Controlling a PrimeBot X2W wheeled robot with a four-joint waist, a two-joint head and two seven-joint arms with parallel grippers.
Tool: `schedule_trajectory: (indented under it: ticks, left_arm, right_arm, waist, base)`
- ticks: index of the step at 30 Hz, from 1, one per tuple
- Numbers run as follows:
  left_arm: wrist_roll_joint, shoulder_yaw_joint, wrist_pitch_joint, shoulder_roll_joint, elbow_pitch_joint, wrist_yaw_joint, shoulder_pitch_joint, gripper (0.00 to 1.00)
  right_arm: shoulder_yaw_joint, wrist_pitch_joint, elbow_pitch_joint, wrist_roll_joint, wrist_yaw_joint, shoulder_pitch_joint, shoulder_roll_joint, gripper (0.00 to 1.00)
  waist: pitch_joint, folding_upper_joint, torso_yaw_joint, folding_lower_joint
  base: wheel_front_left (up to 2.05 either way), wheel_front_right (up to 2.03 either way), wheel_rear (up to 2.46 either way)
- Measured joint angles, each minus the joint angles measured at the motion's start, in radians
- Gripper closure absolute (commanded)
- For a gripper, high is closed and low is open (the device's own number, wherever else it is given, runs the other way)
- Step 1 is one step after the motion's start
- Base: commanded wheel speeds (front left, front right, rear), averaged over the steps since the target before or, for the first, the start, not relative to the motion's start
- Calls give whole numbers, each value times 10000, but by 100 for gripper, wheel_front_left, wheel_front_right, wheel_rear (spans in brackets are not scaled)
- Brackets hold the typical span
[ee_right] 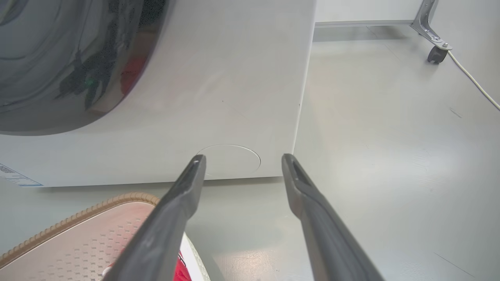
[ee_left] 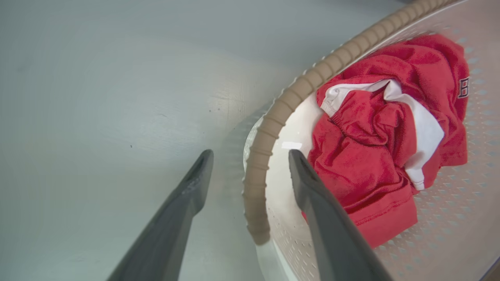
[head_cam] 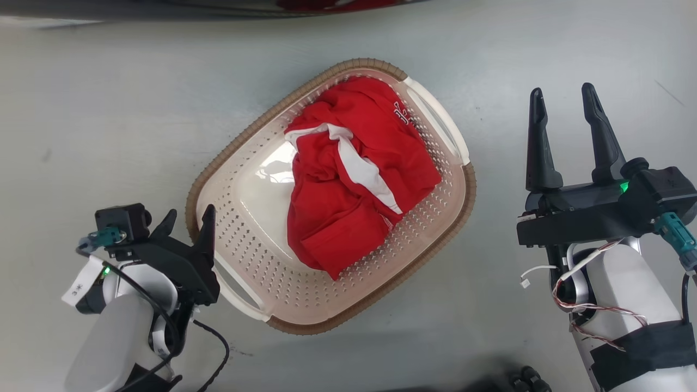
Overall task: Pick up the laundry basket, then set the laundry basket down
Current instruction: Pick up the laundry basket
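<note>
Cream laundry basket [head_cam: 261, 256] sat on the floor [head_cam: 109, 109], left hand [head_cam: 190, 212] spread astride its rim [ee_left: 265, 136], right hand [head_cam: 562, 90] spread nearby.

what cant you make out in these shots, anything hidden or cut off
Head view: the laundry basket's floor under the red garment is hidden by the cloth.
Head view: the garment's print is folded and too small to read.
Head view: dark round things are cut off by the bottom edge.
Right wrist view: the washer is cut off by the top and left edges; its label is too small to read.
</note>
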Motion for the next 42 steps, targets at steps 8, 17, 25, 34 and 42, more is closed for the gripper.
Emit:
schedule_trajectory:
  ticks: [8,17,25,34,42]
  left_arm:
    - [-405,180,174,-59,761,-98,-432,0]
    - [-502,261,171,-159,1377,-261,-844,100]
    - [-483,219,61,-155,1737,-362,-1081,100]
    - [-82,-286,190,431,2128,-748,-1764,100]
    - [451,-1093,725,1308,2368,-1149,-2349,100]
  right_arm:
    - [-73,0,194,-2,84,-77,48,0]
    - [-146,0,349,-79,174,-112,140,0]
    - [-222,0,451,-92,234,-212,186,0]
    - [-303,0,558,-121,316,-293,221,0]
    - [-336,0,619,-161,351,-298,313,0]
  waist:
    - [387,0,-259,-1]
    - [479,-3,-327,-3]
    - [473,-3,-293,-3]
    - [396,-2,-269,-2]
    - [337,-2,-340,-2]
  base:
    - [0,0,0]
    - [0,0,0]
    - [0,0,0]
    - [0,0,0]
    - [0,0,0]
